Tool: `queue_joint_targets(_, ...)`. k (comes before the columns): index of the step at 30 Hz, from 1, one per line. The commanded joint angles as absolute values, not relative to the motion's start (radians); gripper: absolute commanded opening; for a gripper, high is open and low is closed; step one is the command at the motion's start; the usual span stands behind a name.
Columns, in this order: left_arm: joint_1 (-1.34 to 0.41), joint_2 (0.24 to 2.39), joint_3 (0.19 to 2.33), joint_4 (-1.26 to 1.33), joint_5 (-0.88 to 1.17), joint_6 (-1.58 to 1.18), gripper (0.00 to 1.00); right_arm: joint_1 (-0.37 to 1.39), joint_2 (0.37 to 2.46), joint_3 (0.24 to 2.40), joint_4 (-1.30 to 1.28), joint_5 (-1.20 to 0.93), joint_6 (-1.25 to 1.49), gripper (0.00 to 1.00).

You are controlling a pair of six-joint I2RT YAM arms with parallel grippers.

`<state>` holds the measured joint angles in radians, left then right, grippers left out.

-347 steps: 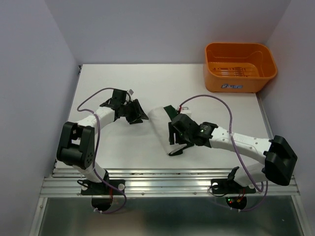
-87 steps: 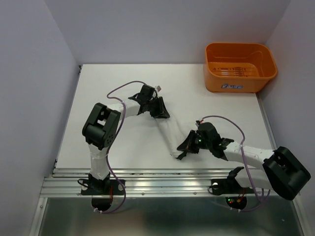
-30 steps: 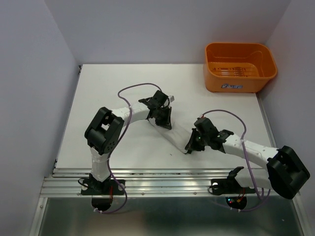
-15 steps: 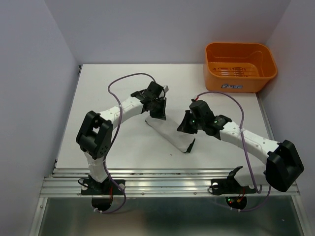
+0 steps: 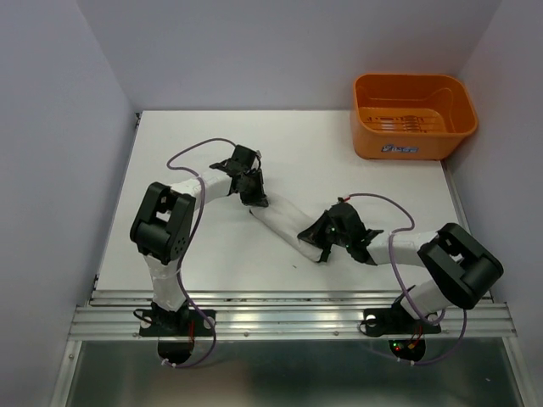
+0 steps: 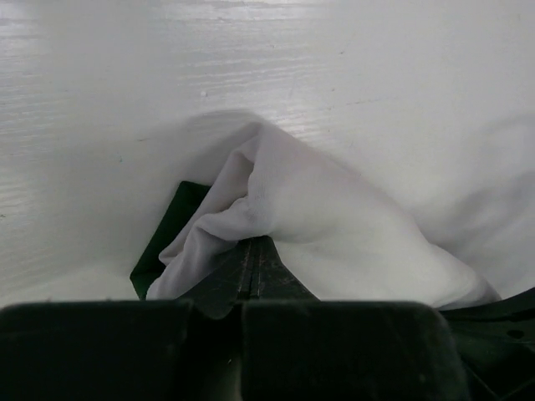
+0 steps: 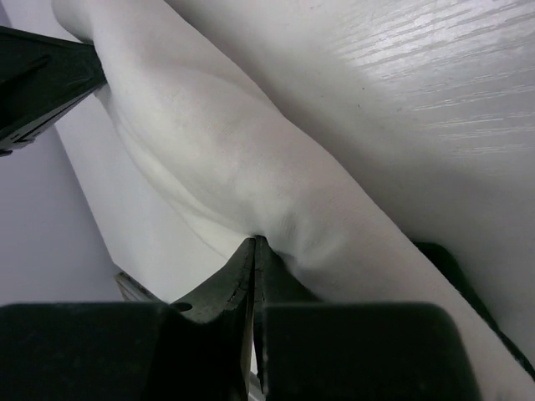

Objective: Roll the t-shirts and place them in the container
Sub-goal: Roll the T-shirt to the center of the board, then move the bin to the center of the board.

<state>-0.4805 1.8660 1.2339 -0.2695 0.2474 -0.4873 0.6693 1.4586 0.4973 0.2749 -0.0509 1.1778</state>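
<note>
Cloth this soft won't hold a shape by itself, and that's the whole problem here. On the left, the left gripper (image 5: 253,197) has its fingers pinched together on the far end of the t-shirt (image 5: 284,222). Its wrist view shows white fabric bunched over the closed tips, with a dark green patch (image 6: 163,246) poking out underneath. The shirt lies as a long, loose white bundle running diagonally across the middle of the table (image 5: 187,153), from far-left to near-right. At the near end the right gripper (image 5: 321,239) is closed too, tips nipped into a fold. Far right, an orange basket (image 5: 413,114) sits well apart. The shirt looks light, floppy and probably a bit slippery on that smooth top, so it'll likely sag or unroll if only one layer gets pinched. The best hold looks like the thick ends, catching all the layers at once.
</note>
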Motion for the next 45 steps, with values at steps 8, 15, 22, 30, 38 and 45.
queue_joint_targets(8, -0.445, 1.873, 1.128, -0.216, 0.221, -0.5, 0.0, 0.67, 1.505, 0.403, 0.364, 0.023, 1.151, 0.02)
queue_joint_targets(15, -0.439, 1.705, 1.088, -0.316, 0.166, -0.488, 0.0, 0.661, 1.235, 0.466, 0.212, -0.051, 1.077, 0.08)
queue_joint_targets(22, -0.446, 1.542, 1.022, -0.356, 0.176, -0.531, 0.0, 0.661, 1.172, 0.59, -0.023, -0.019, 1.063, 0.07)
queue_joint_targets(30, -0.514, 1.535, 1.112, -0.324, 0.202, -0.566, 0.0, 0.661, 1.29, 0.796, -0.316, 0.202, 0.979, 0.07)
queue_joint_targets(38, -0.512, 1.695, 1.066, -0.196, 0.15, -0.591, 0.0, 0.661, 1.46, 0.713, -0.267, 0.227, 0.969, 0.06)
queue_joint_targets(45, -0.511, 1.684, 1.069, -0.209, 0.115, -0.551, 0.0, 0.672, 1.399, 0.701, -0.301, 0.268, 0.937, 0.04)
